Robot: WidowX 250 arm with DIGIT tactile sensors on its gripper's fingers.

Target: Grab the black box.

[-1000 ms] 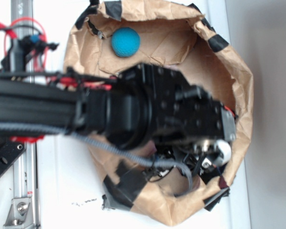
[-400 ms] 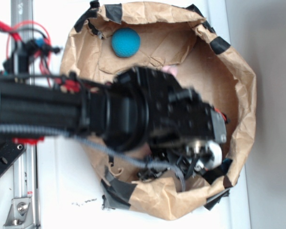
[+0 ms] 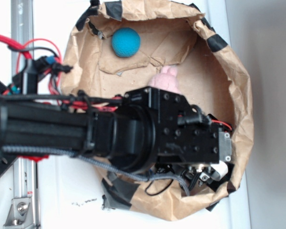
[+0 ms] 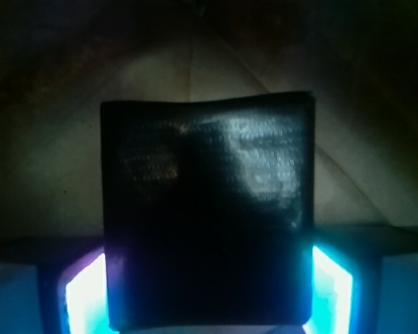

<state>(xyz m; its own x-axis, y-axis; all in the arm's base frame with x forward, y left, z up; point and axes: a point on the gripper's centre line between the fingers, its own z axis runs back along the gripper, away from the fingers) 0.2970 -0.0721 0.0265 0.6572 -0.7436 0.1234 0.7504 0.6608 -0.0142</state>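
In the exterior view, the arm is reaching across from the counter's left edge and covering part of the brown paper nest [image 3: 238, 95], which is sitting toward the right edge. The gripper [image 3: 207, 174] is hanging low at the nest's near rim, and its jaws are hidden under the wrist, so their spread cannot be told here. A blue ball [image 3: 125, 42] is lying near the far rim, and a pink plush toy [image 3: 165, 80] is peeking out just beyond the wrist. Black tape patches [image 3: 218, 43] are dotting the paper rim. The black box is not showing in this view.

In the wrist view, the black box [image 4: 209, 216] is filling the middle, sitting between the two glowing cyan pads [image 4: 332, 285], which are pressing its left and right sides; the jaws appear closed on it.

The glossy sides could be slipping from the pads during lifting, or the box could be snagging the crumpled paper rim. No writing or brand is readable anywhere.
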